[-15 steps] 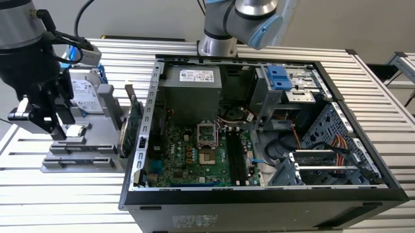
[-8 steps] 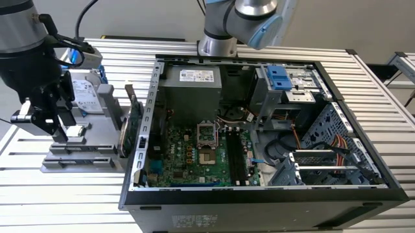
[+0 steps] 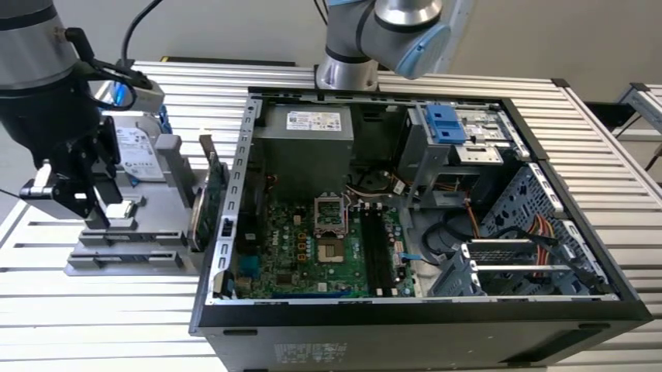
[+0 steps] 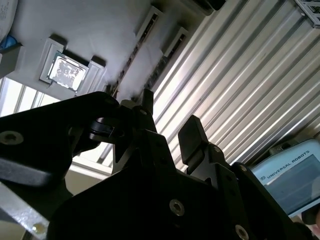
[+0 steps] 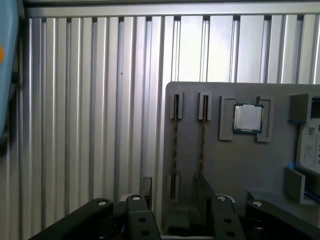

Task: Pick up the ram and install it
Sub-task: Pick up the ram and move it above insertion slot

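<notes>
Hovering tool (image 5: pixel 174 184): fingers apart, nothing held (over the grey holder (image 5: pixel 225 167))
ram (image 5: pixel 175 145): edge-on in 1 holder slot, in line with the finger gap
grey holder: on bench (image 3: pixel 610 155), exterior view's left, beside computer case (image 3: pixel 414 319)

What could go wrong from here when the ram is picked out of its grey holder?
1. The open hand is lined up on the ram, but a second stick stands close beside it in the grey holder; a small offset could catch the wrong one.
2. The ram is thin and edge-on, so an off-centre grip may tilt it.
</notes>
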Motion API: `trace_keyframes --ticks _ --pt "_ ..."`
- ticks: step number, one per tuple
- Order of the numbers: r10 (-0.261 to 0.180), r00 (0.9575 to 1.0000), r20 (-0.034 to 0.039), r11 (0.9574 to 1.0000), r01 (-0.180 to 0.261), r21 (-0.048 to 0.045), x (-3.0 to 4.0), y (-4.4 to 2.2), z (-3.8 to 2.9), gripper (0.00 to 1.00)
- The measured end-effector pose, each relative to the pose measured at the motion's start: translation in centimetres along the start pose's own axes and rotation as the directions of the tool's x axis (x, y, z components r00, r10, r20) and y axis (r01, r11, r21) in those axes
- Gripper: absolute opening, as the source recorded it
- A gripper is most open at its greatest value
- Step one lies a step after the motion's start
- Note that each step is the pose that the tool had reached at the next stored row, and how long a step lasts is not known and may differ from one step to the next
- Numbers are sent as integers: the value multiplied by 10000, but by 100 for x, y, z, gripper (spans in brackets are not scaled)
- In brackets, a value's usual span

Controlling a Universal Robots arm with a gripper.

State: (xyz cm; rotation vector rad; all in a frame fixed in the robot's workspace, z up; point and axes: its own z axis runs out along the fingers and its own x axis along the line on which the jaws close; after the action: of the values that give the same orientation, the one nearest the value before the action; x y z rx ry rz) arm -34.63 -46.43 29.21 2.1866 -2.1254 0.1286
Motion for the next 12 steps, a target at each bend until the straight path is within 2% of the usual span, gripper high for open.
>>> trace_keyframes --ticks 12 --pt "-37 10000 0 10000 37 5 -13 -1 108 100"
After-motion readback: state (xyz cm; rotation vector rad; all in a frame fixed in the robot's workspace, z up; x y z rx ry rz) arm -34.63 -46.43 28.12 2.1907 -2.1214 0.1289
